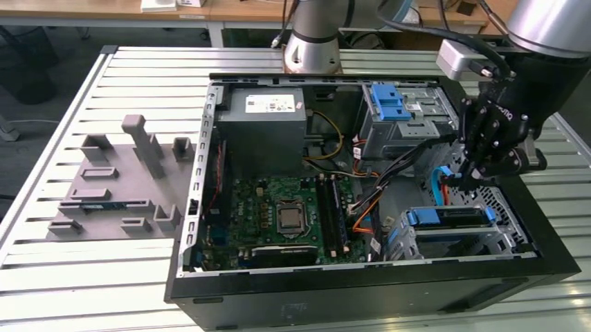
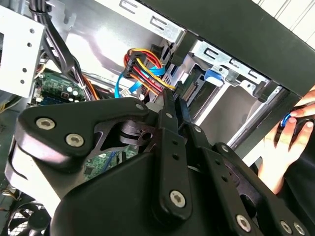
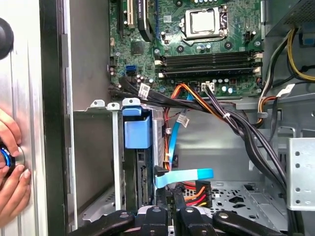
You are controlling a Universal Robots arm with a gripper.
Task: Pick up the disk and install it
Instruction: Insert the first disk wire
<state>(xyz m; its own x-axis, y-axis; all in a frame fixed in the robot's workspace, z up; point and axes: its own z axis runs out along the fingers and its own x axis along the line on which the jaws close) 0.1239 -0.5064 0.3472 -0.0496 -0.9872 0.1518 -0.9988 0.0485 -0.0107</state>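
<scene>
Holding the gripper (image 1: 459, 181) low inside the open case (image 1: 369, 294), just above the cage (image 1: 503, 238) at the exterior view's right. Fingers (image 2: 167, 128) nearly together, apparently gripping the end of a light-blue flat cable. Judged as a holding pose rather than a pushing or checking one.

Finding the disk (image 1: 450, 217) already standing on edge in that cage, its blue carrier tab (image 3: 136, 132) uppermost and near the cage rim. Looks seated, though impossible to tell whether fully home or latched.

Crowding the spot: the light-blue flat cable (image 3: 184, 176), and a red-and-yellow power plug (image 3: 199, 189) dangling beside the disk, close to the fingertips in the first wrist view. A black cable bundle (image 3: 236, 123) slanting across toward the motherboard (image 1: 286, 214). Apparently nothing plugged into the disk.

Farther off: the power supply (image 1: 268, 114), an upper bay with a blue latch (image 1: 388, 104), and a grey fixture (image 1: 120, 187) on the table outside the case. Also a person's hand (image 3: 12, 167) resting beside the case on a blue-ringed knob.
</scene>
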